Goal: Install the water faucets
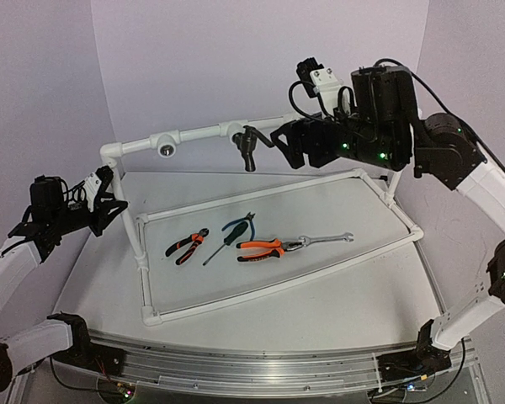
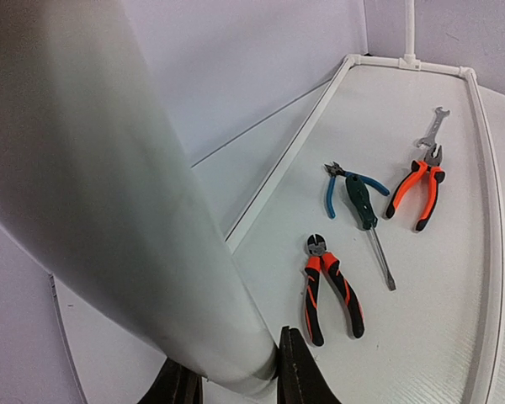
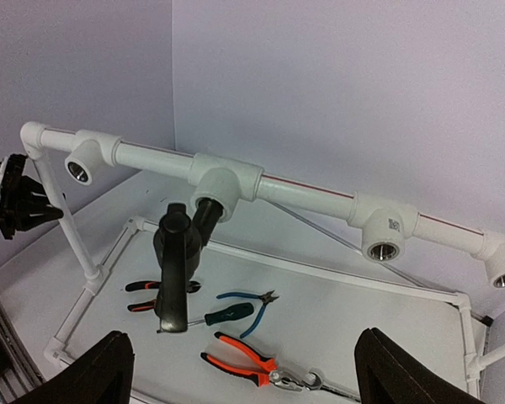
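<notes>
- Black faucet [image 3: 178,261] is hanging from the white pipe's [image 3: 151,158] middle socket [image 3: 221,187], above the table [image 1: 320,295].
- Right fingers [image 3: 109,370] are gaping wide, near the faucet, not touching it.
- Left fingers [image 2: 299,374] are clamping the pipe's upright post [image 2: 109,168].

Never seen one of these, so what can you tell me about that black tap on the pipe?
The black tap is glossy: a short neck seated in a socket of the white pipe, its spout hanging down. Only the socket touches it; the right gripper is open, apart from it.
</notes>
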Controlling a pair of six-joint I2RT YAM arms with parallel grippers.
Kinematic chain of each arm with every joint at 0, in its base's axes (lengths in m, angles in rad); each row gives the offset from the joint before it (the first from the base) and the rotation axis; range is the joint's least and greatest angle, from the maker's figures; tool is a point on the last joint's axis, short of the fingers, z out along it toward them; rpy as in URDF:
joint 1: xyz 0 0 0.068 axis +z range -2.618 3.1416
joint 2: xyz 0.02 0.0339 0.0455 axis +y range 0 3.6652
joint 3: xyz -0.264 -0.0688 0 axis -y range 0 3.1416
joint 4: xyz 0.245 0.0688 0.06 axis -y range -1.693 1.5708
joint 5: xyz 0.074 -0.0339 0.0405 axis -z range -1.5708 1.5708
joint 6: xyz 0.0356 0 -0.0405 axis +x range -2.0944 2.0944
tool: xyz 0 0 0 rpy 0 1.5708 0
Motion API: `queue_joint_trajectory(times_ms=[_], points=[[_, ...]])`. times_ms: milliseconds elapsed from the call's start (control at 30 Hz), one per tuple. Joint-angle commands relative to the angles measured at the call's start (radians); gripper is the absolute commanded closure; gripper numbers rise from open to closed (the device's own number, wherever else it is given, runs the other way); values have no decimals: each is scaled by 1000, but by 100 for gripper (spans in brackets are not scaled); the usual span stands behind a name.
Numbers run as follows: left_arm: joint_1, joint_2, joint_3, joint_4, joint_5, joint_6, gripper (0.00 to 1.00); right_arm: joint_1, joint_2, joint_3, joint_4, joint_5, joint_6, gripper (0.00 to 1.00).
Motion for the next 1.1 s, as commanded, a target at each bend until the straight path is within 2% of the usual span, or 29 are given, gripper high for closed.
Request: queue_joint_trajectory(times_ms=[0,200,533,967,1067], points=[[-38,54,-83,-382,101,212,100,-2,96,183,-51,-57,44,9],[-38,74,-70,-361,93,232,100,-2,240,383,-95,-90,51,9],[-38,81,-64,-348,107,237,100,-31,320,419,-100,-16,86,18],[-38,81,-63,-350,107,243,100,-65,353,391,-102,-31,168,53],[-38,80,-64,-352,105,243,100,-82,346,355,-102,-33,205,56]])
